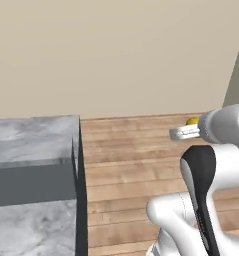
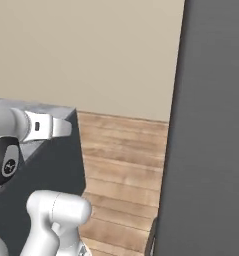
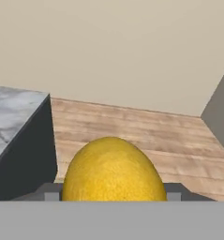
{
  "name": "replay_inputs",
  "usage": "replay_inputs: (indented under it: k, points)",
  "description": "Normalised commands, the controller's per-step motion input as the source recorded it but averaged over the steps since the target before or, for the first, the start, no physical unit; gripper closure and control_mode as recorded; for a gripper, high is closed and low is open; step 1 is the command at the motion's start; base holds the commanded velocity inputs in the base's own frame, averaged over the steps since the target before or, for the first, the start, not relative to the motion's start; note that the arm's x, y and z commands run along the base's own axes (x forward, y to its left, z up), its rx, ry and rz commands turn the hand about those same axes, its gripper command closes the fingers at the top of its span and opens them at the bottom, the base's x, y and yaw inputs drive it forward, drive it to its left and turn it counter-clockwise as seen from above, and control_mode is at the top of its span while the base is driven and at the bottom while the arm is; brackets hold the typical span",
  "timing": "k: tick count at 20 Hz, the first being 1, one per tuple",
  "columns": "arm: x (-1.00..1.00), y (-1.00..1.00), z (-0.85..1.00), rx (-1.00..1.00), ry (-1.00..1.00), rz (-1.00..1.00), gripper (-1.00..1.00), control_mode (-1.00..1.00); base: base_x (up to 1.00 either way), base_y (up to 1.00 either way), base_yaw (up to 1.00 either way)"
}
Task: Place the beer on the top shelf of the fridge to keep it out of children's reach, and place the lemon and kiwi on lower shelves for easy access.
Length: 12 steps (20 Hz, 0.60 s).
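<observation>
Lemon (image 3: 113,168) sits clamped in the gripper (image 3: 113,197), lower centre of the hand view; the fridge (image 2: 211,130) fills the right of the right base view.

Both base views look forward and down from behind the arm, sharing the wooden floor (image 1: 126,165) and beige wall (image 1: 116,55). Left has the marble desk (image 1: 31,145) at 9 o'clock; right has the fridge (image 2: 211,140) at 3 o'clock. The hand view sits close behind the lemon (image 3: 113,171).
</observation>
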Motion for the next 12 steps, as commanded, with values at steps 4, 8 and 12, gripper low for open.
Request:
replay_inputs:
  k: [4, 8, 12]
  points:
    - [0.00, 0.00, 0.00, 0.00, 0.00, 0.00, 1.00, 1.00, 0.95, 0.00, -0.38]
    - [0.00, 0.00, 0.00, 0.00, 0.00, 0.00, 1.00, 1.00, 0.95, 0.00, -0.38]
    - [0.00, 0.00, 0.00, 0.00, 0.00, 0.00, 1.00, 1.00, 0.81, -0.01, -0.46]
